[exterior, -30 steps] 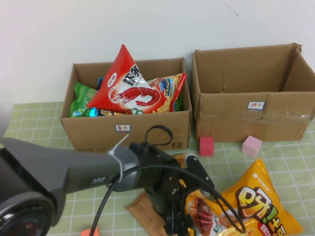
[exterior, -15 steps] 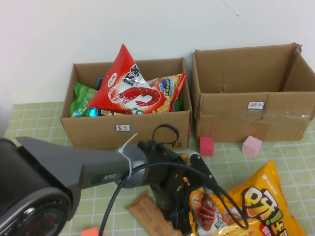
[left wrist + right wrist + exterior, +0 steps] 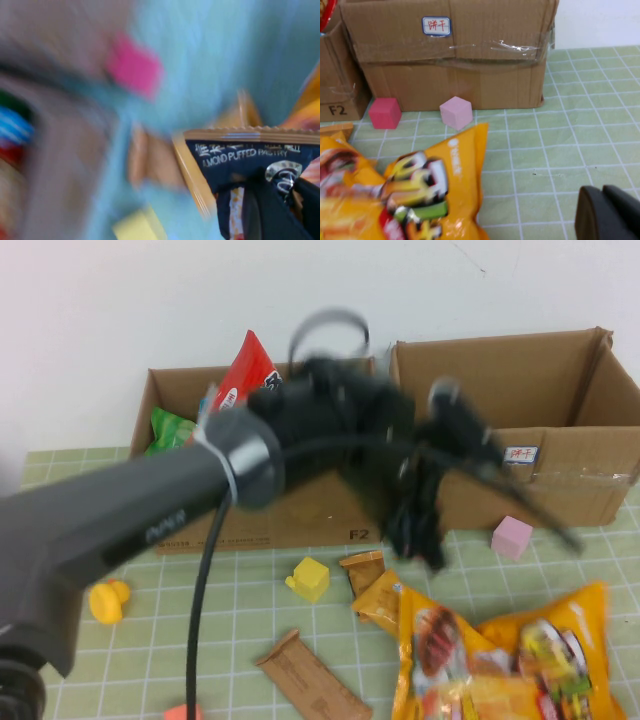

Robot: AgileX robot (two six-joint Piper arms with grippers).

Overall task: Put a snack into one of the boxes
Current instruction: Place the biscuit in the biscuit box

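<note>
The left gripper [image 3: 280, 200] is raised in front of the two cardboard boxes, its fingers clamped on an edge of the almond pastry snack bag [image 3: 250, 160]. The right gripper [image 3: 612, 215] is held well above the table, fingers together, near the orange snack bag [image 3: 440, 190]

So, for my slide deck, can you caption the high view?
Left gripper hangs in front of the two cardboard boxes, above snack bags on the table; right gripper is out of view.
</note>
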